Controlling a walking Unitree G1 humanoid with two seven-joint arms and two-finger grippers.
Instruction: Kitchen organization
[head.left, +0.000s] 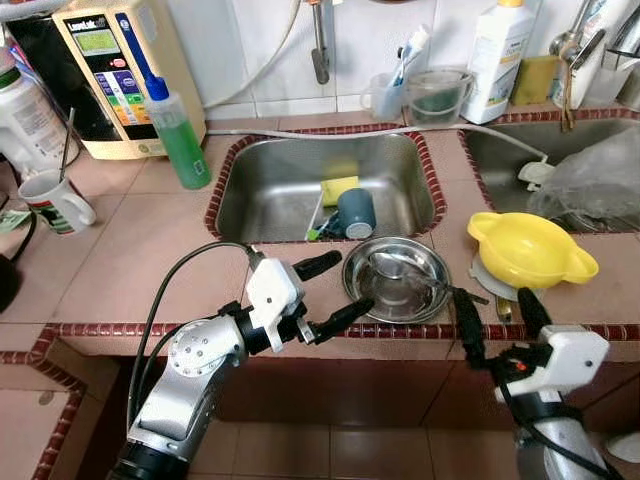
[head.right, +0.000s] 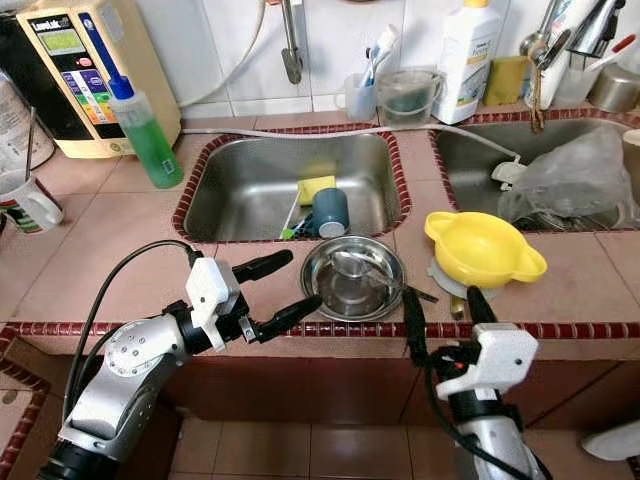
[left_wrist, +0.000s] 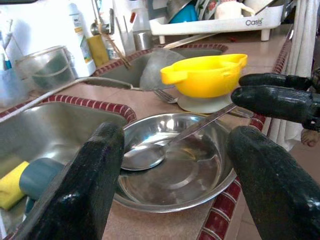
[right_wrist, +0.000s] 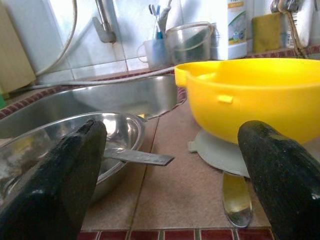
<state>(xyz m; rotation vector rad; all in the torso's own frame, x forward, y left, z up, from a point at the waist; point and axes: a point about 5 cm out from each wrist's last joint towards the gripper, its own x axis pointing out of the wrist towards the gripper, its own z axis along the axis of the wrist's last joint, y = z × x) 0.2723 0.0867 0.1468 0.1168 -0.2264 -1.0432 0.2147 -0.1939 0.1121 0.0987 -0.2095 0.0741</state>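
"Oasis" on the white dish rack (left_wrist: 220, 22) — water purifier (head.left: 105, 70) lettering too small to read

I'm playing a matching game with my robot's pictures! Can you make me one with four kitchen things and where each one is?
Things:
1. blue cup
2. spoon
3. yellow bowl
4. green soap bottle

Places:
A. lying in the steel bowl
B. on the counter, at the sink's left back corner
C. lying on its side in the sink
D. on a pale lid, right of the steel bowl

Pairs: 1-C, 2-A, 3-D, 4-B
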